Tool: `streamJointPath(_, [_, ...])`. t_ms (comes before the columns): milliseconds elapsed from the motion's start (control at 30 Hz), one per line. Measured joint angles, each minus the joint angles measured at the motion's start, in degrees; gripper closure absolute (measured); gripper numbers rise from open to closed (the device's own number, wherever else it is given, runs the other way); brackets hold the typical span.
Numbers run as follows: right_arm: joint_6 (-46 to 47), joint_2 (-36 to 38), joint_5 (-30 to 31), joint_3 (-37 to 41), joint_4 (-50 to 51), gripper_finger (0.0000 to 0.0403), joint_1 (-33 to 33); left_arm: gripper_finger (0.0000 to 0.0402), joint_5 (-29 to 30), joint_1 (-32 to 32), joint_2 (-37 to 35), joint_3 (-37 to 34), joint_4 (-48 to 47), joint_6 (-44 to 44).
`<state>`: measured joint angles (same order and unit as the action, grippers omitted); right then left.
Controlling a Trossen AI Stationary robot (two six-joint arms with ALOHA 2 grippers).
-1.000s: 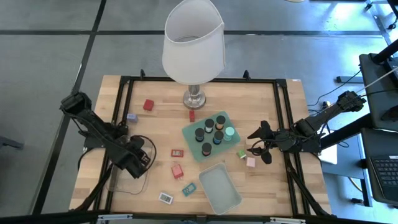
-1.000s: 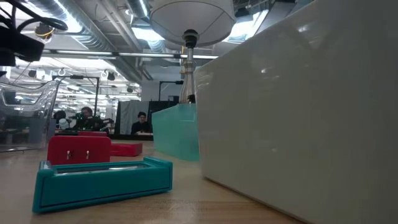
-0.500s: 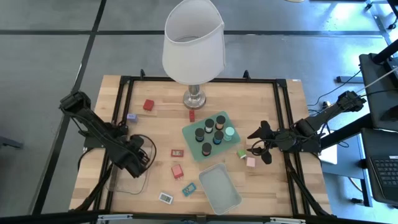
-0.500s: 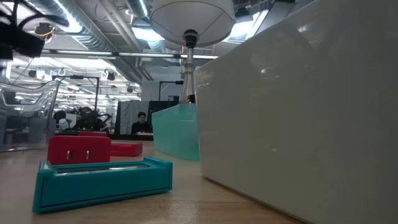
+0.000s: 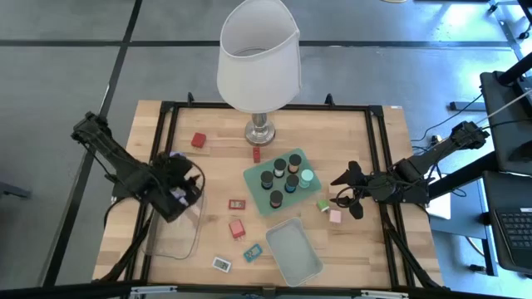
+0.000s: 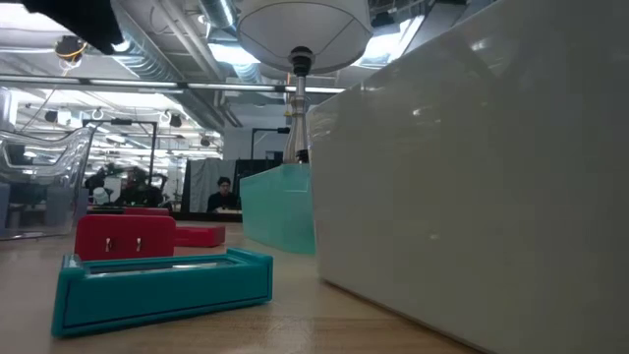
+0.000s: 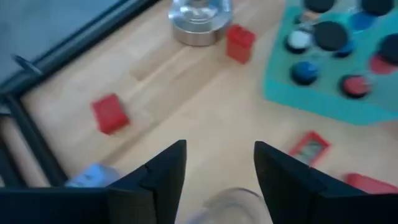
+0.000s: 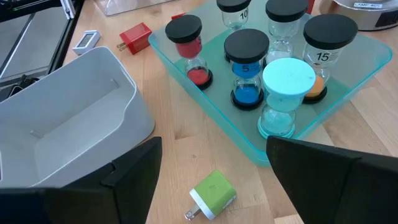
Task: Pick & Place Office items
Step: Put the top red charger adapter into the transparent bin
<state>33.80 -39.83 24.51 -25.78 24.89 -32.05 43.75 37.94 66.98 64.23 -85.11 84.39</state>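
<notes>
2 arms flank a wooden table on grey floor. Left gripper hangs released and empty above the clear bin; timers fill the tray, blocks lie scattered; right gripper waits, spread, empty.

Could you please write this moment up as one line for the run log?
left gripper: open, empty, above clear bin | right gripper: open, idle near green block | six timers in mint tray
</notes>
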Motion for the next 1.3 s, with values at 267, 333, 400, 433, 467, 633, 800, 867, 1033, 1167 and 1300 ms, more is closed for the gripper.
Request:
streamJointPath(267, [0.0, 0.0, 0.0, 0.0, 0.0, 0.0111, 0.0, 0.0149, 3.3, -18.7, 0.7, -0.3, 0.7, -8.2])
streamJointPath(333, [0.0, 0.0, 0.0, 0.0, 0.0, 0.0111, 0.0, 0.0138, 3.0, -23.9, 1.7, -0.3, 1.8, -10.1])
streamJointPath(400, [0.0, 0.0, 0.0, 0.0, 0.0, 0.0111, 0.0, 0.0132, 2.7, -28.6, 3.1, -0.3, 3.2, -13.4])
streamJointPath(433, [0.0, 0.0, 0.0, 0.0, 0.0, 0.0111, 0.0, 0.0132, 2.3, -31.0, 3.9, -0.3, 4.1, -15.6])
streamJointPath(467, [0.0, 0.0, 0.0, 0.0, 0.0, 0.0111, 0.0, 0.0131, 1.4, -33.3, 4.8, -0.3, 5.1, -17.8])
streamJointPath(633, [0.0, 0.0, 0.0, 0.0, 0.0, 0.0111, 0.0, 0.0134, -3.9, -44.1, 9.7, -0.3, 10.3, -30.1])
streamJointPath(800, [0.0, 0.0, 0.0, 0.0, 0.0, 0.0112, 0.0, 0.0135, -6.4, -53.1, 13.7, -0.4, 11.9, -37.9])
streamJointPath(867, [0.0, 0.0, 0.0, 0.0, 0.0, 0.0112, 0.0, 0.0135, -7.6, -56.0, 13.8, -2.1, 15.1, -40.4])
streamJointPath(1033, [0.0, 0.0, 0.0, 0.0, 0.0, 0.0112, 0.0, 0.0132, -14.6, -62.7, 10.6, -11.6, 30.1, -47.6])
streamJointPath(1167, [0.0, 0.0, 0.0, 0.0, 0.0, 0.0112, 0.0, 0.0134, -16.4, -67.6, 7.9, -18.0, 38.8, -49.9])
streamJointPath(1300, [0.0, 0.0, 0.0, 0.0, 0.0, 0.0112, 0.0, 0.0132, -20.6, -72.3, 6.5, -23.2, 46.6, -53.2])
